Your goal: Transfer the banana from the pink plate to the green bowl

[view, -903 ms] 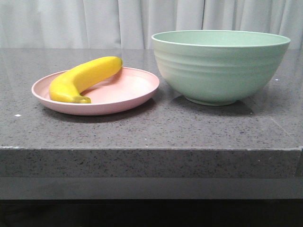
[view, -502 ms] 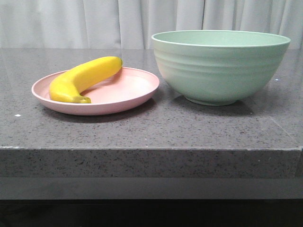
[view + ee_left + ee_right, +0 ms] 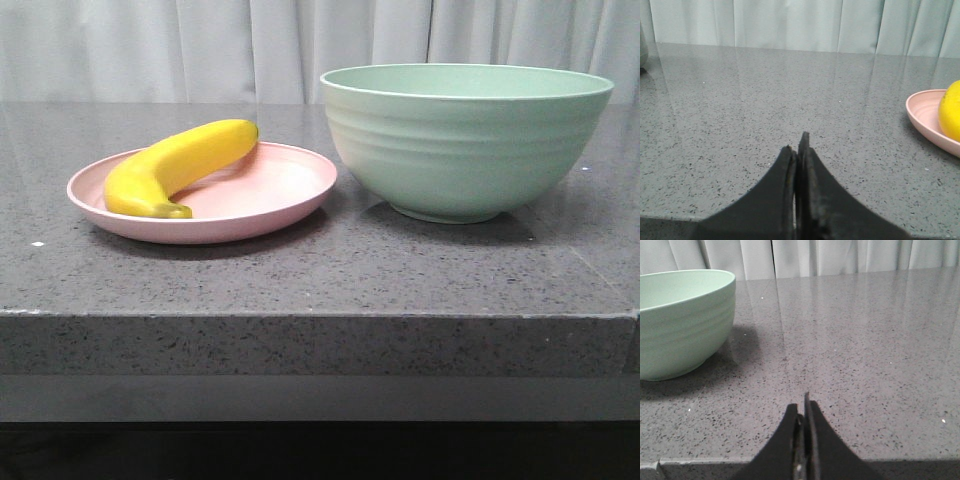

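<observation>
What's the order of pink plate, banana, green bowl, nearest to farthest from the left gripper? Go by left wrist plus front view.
1. pink plate: its rim is the closest thing to the shut left gripper, toward the robot's right.
2. banana: lying on that plate, just past the near rim.
3. green bowl: beyond the plate, farther right; out of the left wrist view.

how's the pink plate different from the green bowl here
The pink plate is shallow and low, while the green bowl is deep and stands much taller. The plate is pale pink with a smooth outside; the bowl is mint green with horizontal ridges. The plate carries the banana; nothing shows above the bowl's rim, though its inside is hidden. Both are round, matte and upright on the grey counter.
</observation>
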You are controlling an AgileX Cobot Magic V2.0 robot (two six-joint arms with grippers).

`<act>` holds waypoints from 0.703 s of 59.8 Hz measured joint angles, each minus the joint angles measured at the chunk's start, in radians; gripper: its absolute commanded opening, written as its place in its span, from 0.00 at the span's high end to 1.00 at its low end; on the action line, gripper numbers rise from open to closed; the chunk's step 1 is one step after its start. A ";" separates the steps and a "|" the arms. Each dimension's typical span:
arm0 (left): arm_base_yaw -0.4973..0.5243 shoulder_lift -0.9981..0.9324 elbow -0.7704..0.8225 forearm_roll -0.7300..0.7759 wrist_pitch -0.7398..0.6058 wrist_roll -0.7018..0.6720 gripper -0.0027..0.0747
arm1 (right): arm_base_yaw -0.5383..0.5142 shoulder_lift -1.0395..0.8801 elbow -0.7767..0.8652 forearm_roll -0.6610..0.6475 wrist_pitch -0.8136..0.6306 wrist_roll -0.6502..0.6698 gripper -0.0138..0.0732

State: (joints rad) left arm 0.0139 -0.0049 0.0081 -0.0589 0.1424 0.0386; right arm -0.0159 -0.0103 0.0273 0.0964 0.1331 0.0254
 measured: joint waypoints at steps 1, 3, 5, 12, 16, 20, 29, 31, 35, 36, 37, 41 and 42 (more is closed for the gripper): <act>0.000 0.000 0.000 0.000 0.000 0.000 0.99 | 0.000 0.000 0.000 0.000 0.000 0.000 0.92; 0.000 0.000 0.000 0.000 0.000 0.000 0.99 | 0.000 0.000 0.000 0.000 0.000 0.000 0.92; 0.000 0.000 0.000 0.000 0.000 0.000 0.99 | 0.000 0.000 0.000 0.000 0.000 0.000 0.92; 0.000 0.000 0.000 0.000 0.000 0.000 0.99 | 0.000 0.000 0.000 0.000 0.000 0.000 0.92; 0.000 0.000 0.000 0.000 0.000 0.000 0.99 | 0.000 0.000 0.000 0.000 0.000 0.000 0.92; 0.000 0.000 0.000 0.000 0.000 0.000 0.99 | 0.000 0.000 0.000 0.000 0.000 0.000 0.92; 0.000 0.000 0.000 0.000 -0.004 0.000 0.99 | 0.000 0.000 0.000 0.000 -0.008 0.000 0.92; 0.000 0.000 0.000 -0.002 -0.008 0.000 0.99 | 0.000 0.000 0.000 0.000 -0.009 0.000 0.92; 0.000 0.000 -0.004 -0.007 -0.013 0.000 0.99 | 0.000 0.000 -0.002 0.000 -0.005 0.000 0.92; 0.000 0.000 -0.008 -0.009 -0.013 0.000 0.99 | 0.000 0.000 -0.010 0.000 0.005 0.000 0.92; 0.000 0.000 -0.012 -0.010 -0.013 0.000 0.99 | 0.000 0.000 -0.016 0.000 0.012 0.000 0.92; 0.000 0.000 -0.050 -0.012 0.013 0.000 0.99 | 0.000 0.000 -0.071 -0.002 0.048 0.000 0.92; 0.000 0.002 -0.063 -0.012 0.020 0.000 0.99 | 0.000 0.000 -0.087 -0.005 0.056 0.000 0.92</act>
State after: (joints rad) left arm 0.0139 -0.0025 -0.0552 -0.0705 0.1620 0.0386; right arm -0.0159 -0.0103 -0.0599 0.0918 0.1893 0.0254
